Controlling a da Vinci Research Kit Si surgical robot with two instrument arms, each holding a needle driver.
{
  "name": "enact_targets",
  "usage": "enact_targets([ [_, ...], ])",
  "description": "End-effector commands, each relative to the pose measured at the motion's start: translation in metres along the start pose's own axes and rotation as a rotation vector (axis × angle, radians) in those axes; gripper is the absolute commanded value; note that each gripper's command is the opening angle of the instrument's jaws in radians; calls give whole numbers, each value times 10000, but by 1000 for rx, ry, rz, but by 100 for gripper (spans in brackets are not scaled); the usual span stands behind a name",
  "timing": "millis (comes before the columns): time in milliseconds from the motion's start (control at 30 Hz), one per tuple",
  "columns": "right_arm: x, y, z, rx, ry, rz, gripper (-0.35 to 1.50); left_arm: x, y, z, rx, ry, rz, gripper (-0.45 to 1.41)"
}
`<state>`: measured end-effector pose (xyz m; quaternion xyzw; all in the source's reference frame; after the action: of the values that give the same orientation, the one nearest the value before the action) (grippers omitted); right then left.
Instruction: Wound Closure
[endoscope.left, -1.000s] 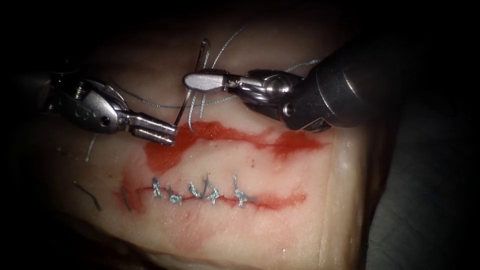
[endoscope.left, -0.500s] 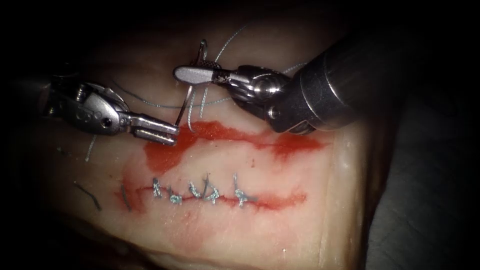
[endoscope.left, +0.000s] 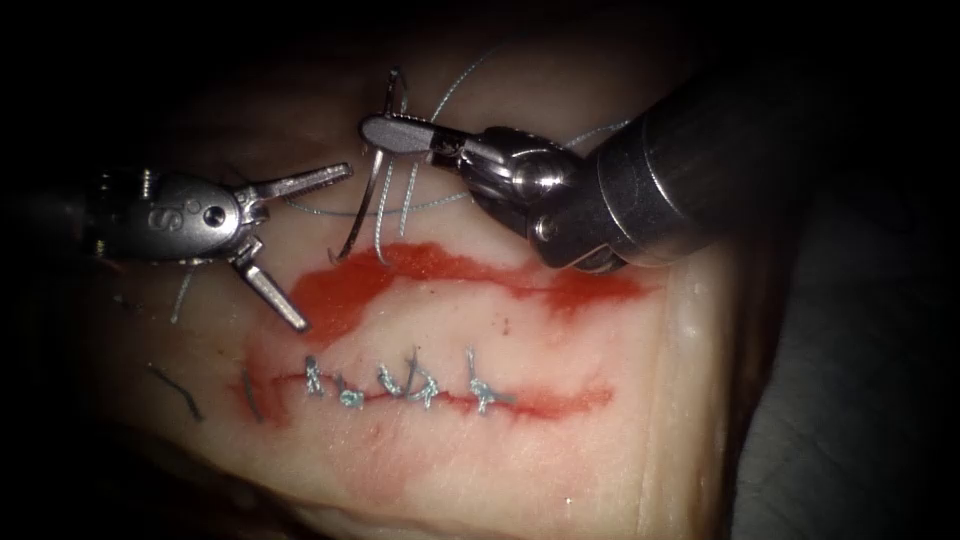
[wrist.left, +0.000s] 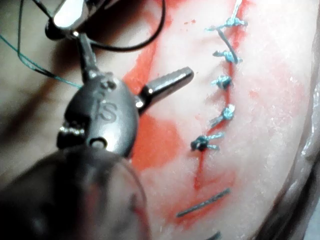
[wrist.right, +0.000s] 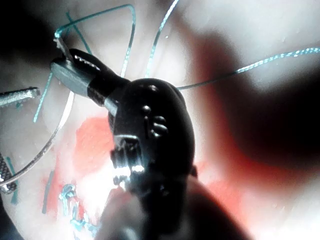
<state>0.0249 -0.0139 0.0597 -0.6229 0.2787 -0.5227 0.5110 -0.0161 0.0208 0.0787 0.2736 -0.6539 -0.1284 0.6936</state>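
Note:
The stitched cut (endoscope.left: 400, 390) runs across the tissue (endoscope.left: 600, 460), with several teal knots along it (wrist.left: 225, 82). My right tool (endoscope.left: 385, 130) is shut on the curved needle (endoscope.left: 368, 200) near its upper end (wrist.right: 65, 62). The needle hangs free above the tissue. Its lower tip sits just over the red fluid (endoscope.left: 450, 270), on the far side of the cut. My left tool (endoscope.left: 326, 248) stands open beside the needle's lower part and holds nothing (wrist.left: 135, 55). Teal thread (endoscope.left: 440, 100) loops around the right tool's jaws (wrist.right: 125, 30).
Short cut ends of thread (endoscope.left: 180, 392) lie on the tissue left of the stitch line (wrist.left: 202, 205). The right tool's thick shaft (endoscope.left: 700, 160) crosses the upper right. The tissue's edge (endoscope.left: 725, 400) drops off at the right.
My right jaws closed on the needle's upper part. My left jaws then let go of its lower end, opened wide and drew back a little to the left.

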Motion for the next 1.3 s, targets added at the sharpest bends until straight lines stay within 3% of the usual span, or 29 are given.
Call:
enact_targets([
  [33,6,-4,5,-19,-9,-75,-35,-5,6,-3,-25,-8,-166,49],
  [133,4,-8,0,-47,-3,-261,-35,-12,6,-22,-113,-10,-335,16],
  [267,3,-13,-2,-84,17,-417,-35,0,9,-29,-182,93,-483,-45],
  [433,2,-14,-1,-108,96,-555,-35,35,17,-19,-135,223,-539,-45],
  [533,-1,-14,2,-134,122,-736,-35,59,21,-10,-138,230,-616,-45],
  [700,-5,-14,4,-174,120,-893,-35,92,27,5,-100,229,-705,-45],
  [1067,-17,-5,7,-175,128,-1125,-35,103,68,27,-44,264,-691,-45],
  [1300,-22,2,9,-186,139,-1190,-35,114,78,27,-46,401,-630,-45],
])
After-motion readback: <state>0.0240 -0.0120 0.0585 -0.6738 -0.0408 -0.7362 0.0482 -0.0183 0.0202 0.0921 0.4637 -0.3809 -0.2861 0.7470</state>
